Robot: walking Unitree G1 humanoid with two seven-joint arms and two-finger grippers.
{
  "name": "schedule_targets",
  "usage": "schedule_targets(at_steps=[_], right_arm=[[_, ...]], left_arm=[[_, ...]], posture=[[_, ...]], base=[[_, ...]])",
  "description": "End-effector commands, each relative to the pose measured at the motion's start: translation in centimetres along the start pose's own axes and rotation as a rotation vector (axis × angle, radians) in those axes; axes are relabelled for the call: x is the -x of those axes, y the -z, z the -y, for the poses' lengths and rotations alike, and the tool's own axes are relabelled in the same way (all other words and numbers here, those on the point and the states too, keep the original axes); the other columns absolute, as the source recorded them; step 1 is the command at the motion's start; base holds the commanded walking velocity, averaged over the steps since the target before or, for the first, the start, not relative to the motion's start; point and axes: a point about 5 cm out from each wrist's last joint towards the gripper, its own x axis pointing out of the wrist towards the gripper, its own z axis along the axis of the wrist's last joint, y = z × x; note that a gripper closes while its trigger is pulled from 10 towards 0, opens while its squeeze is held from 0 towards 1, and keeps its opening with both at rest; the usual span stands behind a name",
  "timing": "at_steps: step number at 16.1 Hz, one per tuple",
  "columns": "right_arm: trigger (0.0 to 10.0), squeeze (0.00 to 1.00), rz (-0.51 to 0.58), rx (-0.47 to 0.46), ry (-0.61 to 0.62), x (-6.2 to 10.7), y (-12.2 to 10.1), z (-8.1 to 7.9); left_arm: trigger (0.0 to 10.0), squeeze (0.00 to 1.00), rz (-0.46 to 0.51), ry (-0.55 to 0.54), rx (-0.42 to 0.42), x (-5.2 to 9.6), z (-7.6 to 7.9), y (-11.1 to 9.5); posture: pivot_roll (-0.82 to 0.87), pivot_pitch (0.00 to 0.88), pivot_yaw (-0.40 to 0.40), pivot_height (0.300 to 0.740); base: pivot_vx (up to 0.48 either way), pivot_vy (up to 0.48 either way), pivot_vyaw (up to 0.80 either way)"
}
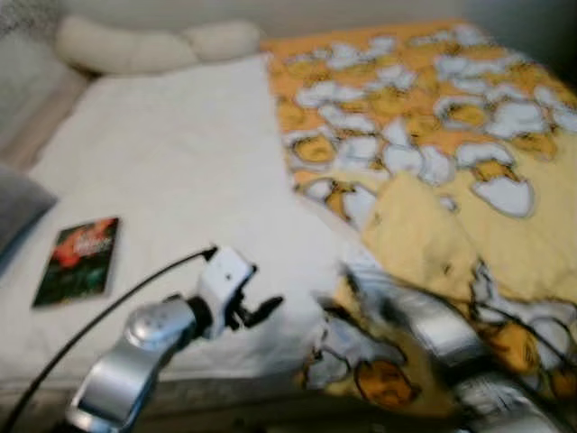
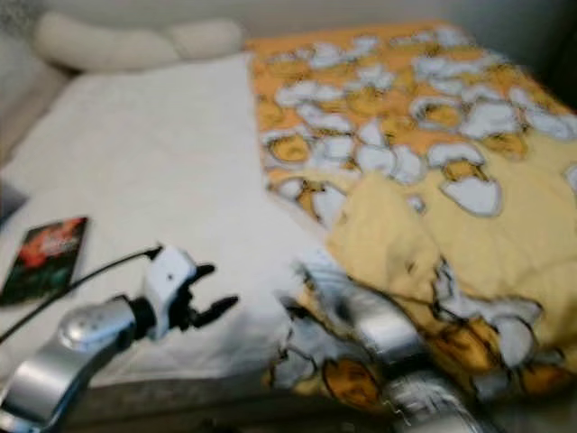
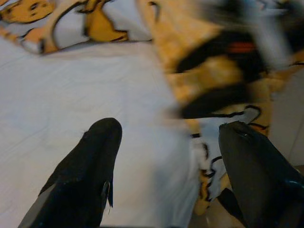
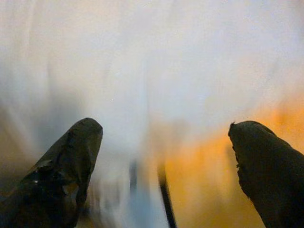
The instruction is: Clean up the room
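In the left eye view we see a bed (image 1: pixel 171 162) with a white sheet, two pillows (image 1: pixel 144 43) at its head and a yellow blanket (image 1: pixel 433 153) on its right half. A book (image 1: pixel 78 261) lies on the sheet near the left edge.

In the right eye view our left gripper (image 2: pixel 209 293) hangs over the front edge of the sheet. The right arm (image 2: pixel 379 329) is blurred over the blanket's near corner.

In the left wrist view the fingers (image 3: pixel 90 166) stand wide apart above the sheet, holding nothing.

In the right wrist view the right gripper (image 4: pixel 164 156) is also spread, with only blur between.
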Motion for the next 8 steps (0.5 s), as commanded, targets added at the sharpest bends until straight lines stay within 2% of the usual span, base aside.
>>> schedule_targets(at_steps=[1,4,5,7,8], right_arm=[[10.0,1.00,-0.017,-0.055,0.048,0.0,0.7,0.5],[10.0,1.00,-0.008,-0.087,0.101,-0.2,0.5,0.9],[10.0,1.00,-0.016,-0.094,0.211,-0.8,-0.1,1.4],[10.0,1.00,-0.022,-0.104,0.321,-1.0,-0.5,1.9],[10.0,1.00,-0.029,-0.139,0.375,-1.1,-0.5,2.1]], left_arm=[[10.0,0.00,-0.010,-0.015,-0.011,0.3,-0.3,0.1],[10.0,0.00,-0.015,-0.010,-0.012,0.4,-0.3,0.2],[10.0,0.00,-0.031,0.005,-0.011,0.5,-0.2,0.4],[10.0,0.00,-0.057,0.021,-0.017,0.6,-0.1,0.7],[10.0,0.00,-0.068,0.027,-0.029,0.7,0.0,0.9]], posture=[[0.02,0.002,0.097,0.740],[0.02,0.005,0.098,0.740],[0.02,0.013,0.098,0.740],[0.02,0.021,0.098,0.740],[0.03,0.031,0.100,0.740]], base=[[0.000,0.000,0.00],[0.000,0.000,0.00],[0.000,0.000,0.00],[0.000,0.000,0.00],[0.000,0.000,0.00]])
